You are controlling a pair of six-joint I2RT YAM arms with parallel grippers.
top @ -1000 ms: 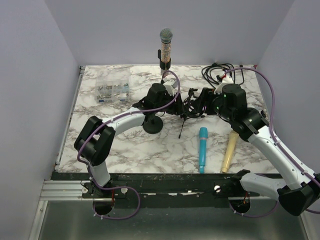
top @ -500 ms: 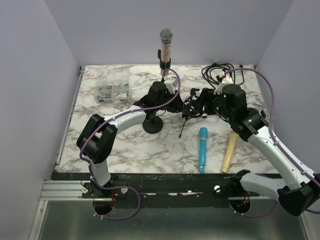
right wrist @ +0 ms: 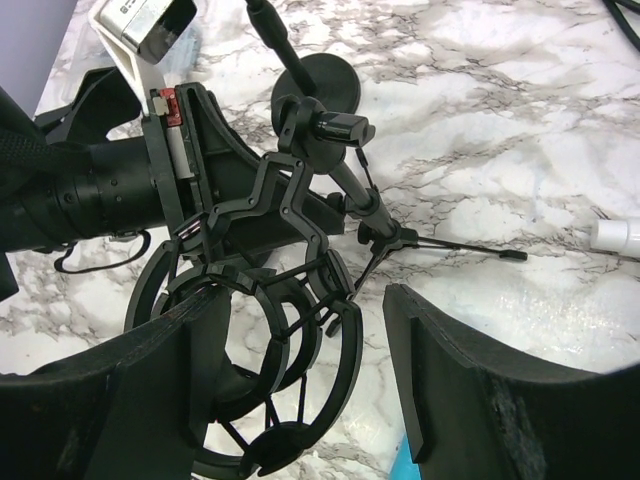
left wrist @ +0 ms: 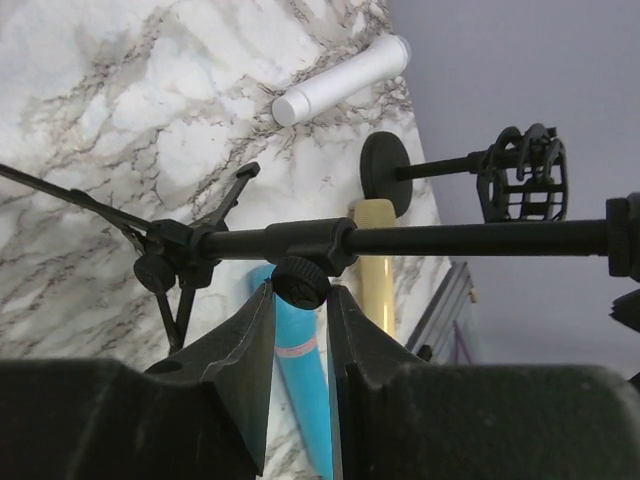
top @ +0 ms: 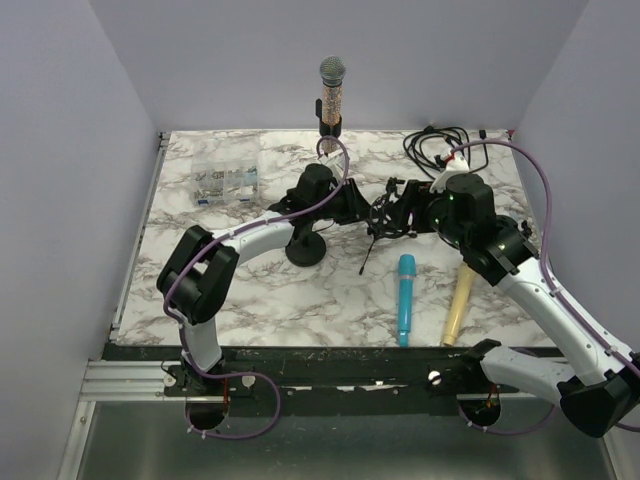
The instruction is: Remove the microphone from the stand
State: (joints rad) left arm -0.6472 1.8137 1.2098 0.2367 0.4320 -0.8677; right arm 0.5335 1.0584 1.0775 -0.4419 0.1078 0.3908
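The microphone (top: 331, 85), with a silver mesh head and a speckled body, stands upright in the clip of a tall stand whose round base (top: 305, 250) rests on the marble table. Neither gripper touches it. My left gripper (top: 352, 205) is shut on a black knob (left wrist: 301, 282) on the pole of a small tripod stand (top: 372, 232) standing mid-table. My right gripper (top: 393, 212) is open, its jaws either side of that stand's black shock-mount ring (right wrist: 268, 370). In the left wrist view the ring (left wrist: 525, 175) in sight is on another, round-based stand.
A blue microphone (top: 405, 298) and a cream-yellow one (top: 459, 303) lie near the front. A black cable coil (top: 440, 145) and a white cylinder (top: 455, 160) lie at the back right. A clear parts box (top: 225, 182) lies at the back left.
My left gripper has shifted slightly right along the tripod stand's pole. My right gripper has barely moved. The upright microphone has not moved.
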